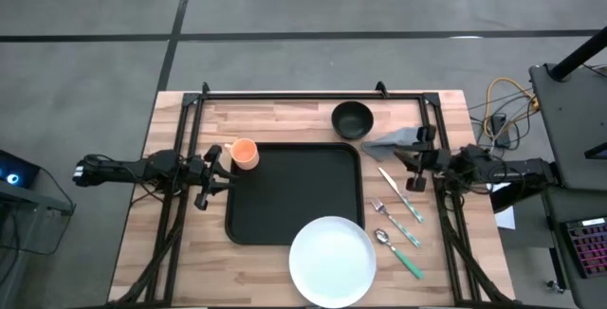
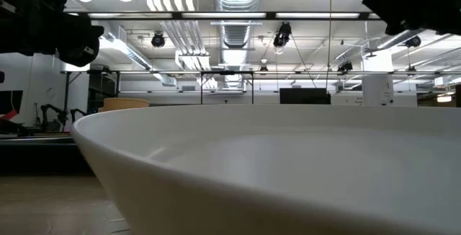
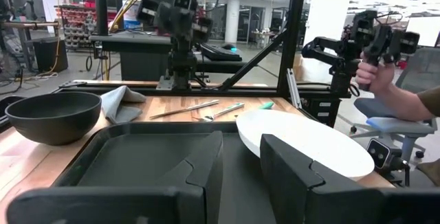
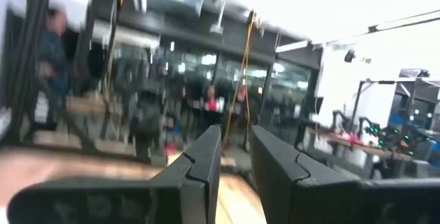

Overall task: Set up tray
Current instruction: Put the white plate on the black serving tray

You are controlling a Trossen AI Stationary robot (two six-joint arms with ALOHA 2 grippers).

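The one tray [image 1: 289,195] lies mid-table with one orange cup in its far left corner, so setup looks barely begun. One white plate [image 1: 332,260] overlaps its near rim; one black bowl [image 1: 353,119], one grey cloth [image 1: 394,139] and three utensils [image 1: 398,216] wait outside. Left gripper [image 1: 220,169] and right gripper [image 1: 413,157] hover, fingers slightly apart, empty.

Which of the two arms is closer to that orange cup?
The left. Its gripper sits just beside the orange cup, at the tray's left edge. The right gripper is across the tray, beyond the cutlery.
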